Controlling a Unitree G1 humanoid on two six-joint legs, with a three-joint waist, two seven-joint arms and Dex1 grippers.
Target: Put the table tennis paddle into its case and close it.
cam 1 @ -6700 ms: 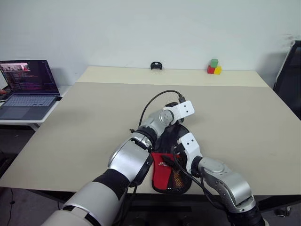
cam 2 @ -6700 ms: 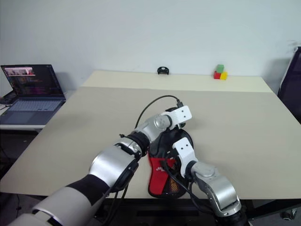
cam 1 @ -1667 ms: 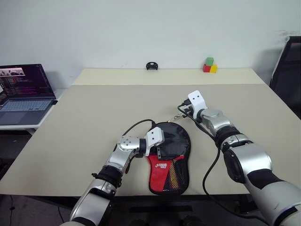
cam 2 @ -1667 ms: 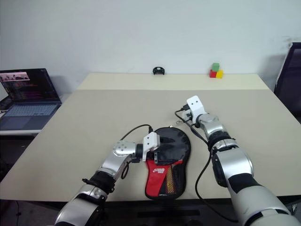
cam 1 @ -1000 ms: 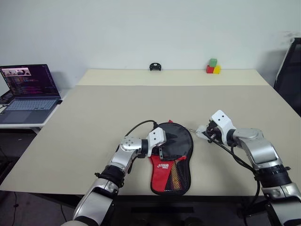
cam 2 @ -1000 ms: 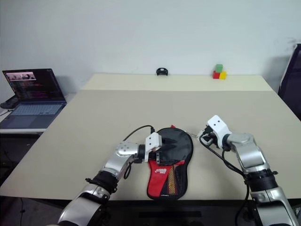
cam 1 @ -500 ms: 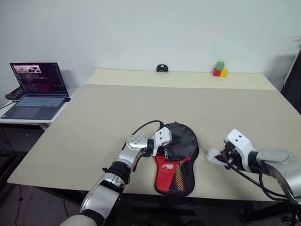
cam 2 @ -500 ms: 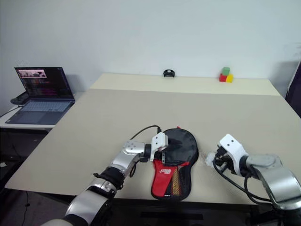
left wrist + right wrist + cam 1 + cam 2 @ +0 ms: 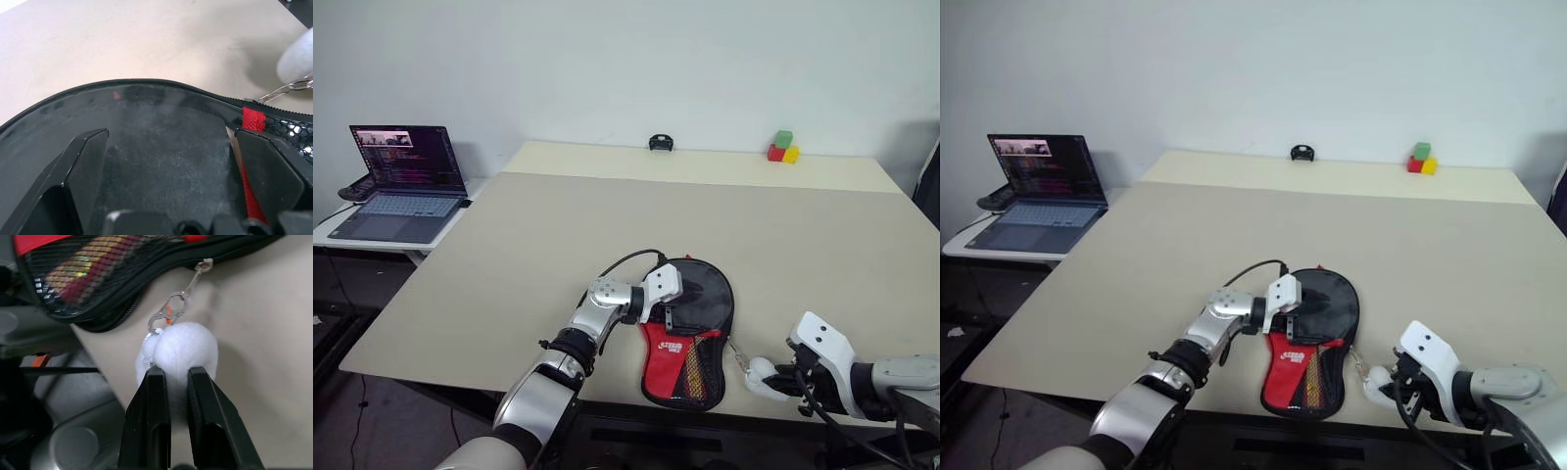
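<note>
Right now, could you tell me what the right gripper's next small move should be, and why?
Probably keep pulling the white pompom toward the table's near edge. The right gripper is shut on it, its clip chain runs to the zip of the case, and the open left gripper steadies the round end.

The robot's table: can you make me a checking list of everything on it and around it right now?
Surface: beige table, matte.
Job's things: black and red case lies flat near the front edge; the paddle is hidden, presumably inside.
Zip pull: a white pom-pom on a metal clip chain leading to the case's zip.
Clutter: small black object and red, green and yellow blocks along the far edge.
Grippers: left gripper open, fingers over the case's round black end; right gripper shut on the pom-pom at the front edge.
Cables: black cable looping from the left wrist.
Surroundings: open laptop on a side table to the left; white wall behind.
</note>
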